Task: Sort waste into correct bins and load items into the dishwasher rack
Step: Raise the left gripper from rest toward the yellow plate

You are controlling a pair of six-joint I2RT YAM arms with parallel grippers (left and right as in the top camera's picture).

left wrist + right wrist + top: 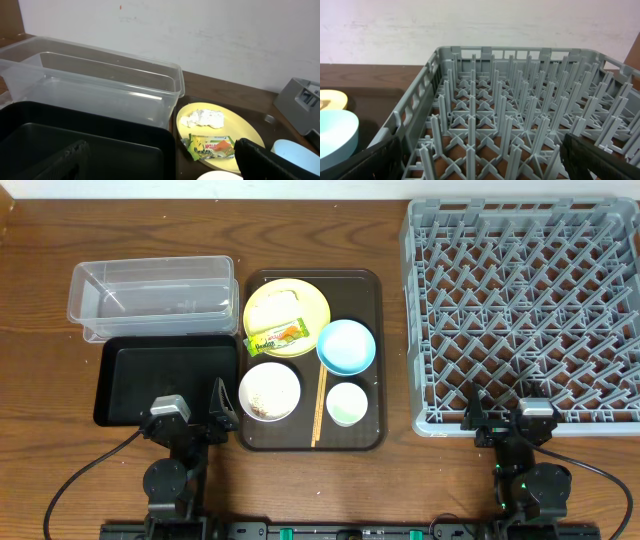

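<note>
Seen from above, the brown serving tray [366,288] lies between the black tray [160,375] and the grey dishwasher rack [520,300]. It carries the yellow plate [300,305], light blue bowl [346,346], white bowl [290,380], small cup [347,404] and chopsticks [319,405]. Rice-like grains [266,395] lie in the white bowl (only the overhead camera looks into it). The left wrist camera makes plain what the overhead barely resolves: a crumpled white tissue [202,118] on the plate, just behind the green-and-yellow wrapper [210,146]. The clear tub [100,85] stands against the black tray's far side. The left gripper [194,412] hovers over the black tray's near edge, fingers spread wide, holding nothing. The right gripper [505,418] hovers over the rack's near wall, equally wide and empty. Its wrist view shows the pegs close up.
</note>
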